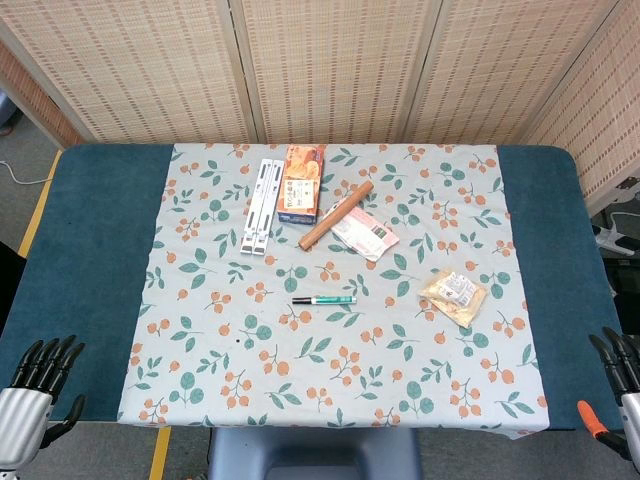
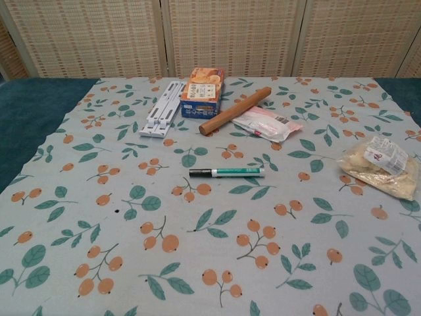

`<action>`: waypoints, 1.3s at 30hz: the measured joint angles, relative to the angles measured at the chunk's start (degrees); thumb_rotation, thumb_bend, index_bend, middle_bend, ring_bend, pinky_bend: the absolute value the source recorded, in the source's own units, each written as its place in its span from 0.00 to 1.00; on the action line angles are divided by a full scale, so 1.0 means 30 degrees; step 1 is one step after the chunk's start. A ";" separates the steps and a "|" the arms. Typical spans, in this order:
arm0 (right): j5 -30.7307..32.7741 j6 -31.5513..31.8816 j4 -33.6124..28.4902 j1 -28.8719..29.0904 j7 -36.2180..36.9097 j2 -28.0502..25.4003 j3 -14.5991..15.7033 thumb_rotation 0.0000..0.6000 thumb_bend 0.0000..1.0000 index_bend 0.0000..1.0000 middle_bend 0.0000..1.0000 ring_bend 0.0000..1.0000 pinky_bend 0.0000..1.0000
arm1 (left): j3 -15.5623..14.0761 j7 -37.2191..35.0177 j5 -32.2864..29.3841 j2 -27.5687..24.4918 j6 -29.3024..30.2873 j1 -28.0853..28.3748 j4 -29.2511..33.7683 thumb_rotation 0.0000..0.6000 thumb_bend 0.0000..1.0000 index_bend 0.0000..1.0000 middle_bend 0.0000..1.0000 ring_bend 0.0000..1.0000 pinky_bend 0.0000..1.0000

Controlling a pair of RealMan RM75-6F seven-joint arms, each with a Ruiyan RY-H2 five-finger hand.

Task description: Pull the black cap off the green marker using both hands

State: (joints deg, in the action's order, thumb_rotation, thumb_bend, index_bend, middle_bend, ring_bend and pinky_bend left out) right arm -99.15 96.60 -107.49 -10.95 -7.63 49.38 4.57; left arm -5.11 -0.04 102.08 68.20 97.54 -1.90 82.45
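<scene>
The green marker (image 1: pixel 330 300) (image 2: pixel 235 172) lies flat near the middle of the floral cloth, its black cap (image 1: pixel 300 300) (image 2: pixel 200 173) pointing toward the left side of both views. My left hand (image 1: pixel 38 385) hovers off the table's near left corner, fingers apart and holding nothing. My right hand (image 1: pixel 620 372) sits at the near right corner, fingers spread and empty. Both hands are far from the marker. Neither hand appears in the chest view.
Behind the marker lie a white folded rack (image 1: pixel 261 205) (image 2: pixel 162 108), an orange snack box (image 1: pixel 300 183) (image 2: pixel 202 91), a wooden rolling pin (image 1: pixel 335 215) (image 2: pixel 235 110) and a pink-white packet (image 1: pixel 364 232) (image 2: pixel 266 123). A bag of snacks (image 1: pixel 453 296) (image 2: pixel 380 164) lies to the right. One finger of my right hand has an orange tip.
</scene>
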 measured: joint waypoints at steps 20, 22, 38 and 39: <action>0.0633 -0.5463 -0.0529 0.3419 -0.5584 0.5240 -0.1595 1.00 0.20 0.10 0.09 0.00 0.00 | 0.0570 0.0118 -0.0500 -0.0089 -0.1481 0.1148 0.1052 1.00 0.37 0.00 0.00 0.00 0.03; 0.1665 -0.6847 -0.0741 0.4376 -0.7504 0.6672 -0.2208 1.00 0.20 0.14 0.12 0.00 0.00 | 0.0673 0.0146 -0.0705 -0.0010 -0.1650 0.1226 0.0968 1.00 0.37 0.00 0.00 0.00 0.03; 1.3901 -1.1144 0.4653 1.3422 -1.8692 1.8601 -0.7597 1.00 0.23 0.30 0.19 0.00 0.00 | 0.1376 0.0795 -0.2378 0.0399 -0.2318 0.1430 0.0547 1.00 0.37 0.00 0.00 0.00 0.03; 1.4184 -1.1183 0.5212 1.3839 -1.8864 1.9005 -0.7729 1.00 0.23 0.32 0.19 0.00 0.00 | 0.1396 0.0801 -0.2438 0.0412 -0.2330 0.1434 0.0529 1.00 0.37 0.00 0.00 0.00 0.03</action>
State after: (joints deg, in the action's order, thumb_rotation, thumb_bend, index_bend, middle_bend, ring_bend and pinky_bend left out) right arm -56.59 63.05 -91.85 30.56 -64.22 106.40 -18.61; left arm -0.92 2.36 94.76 69.44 90.55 2.40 84.04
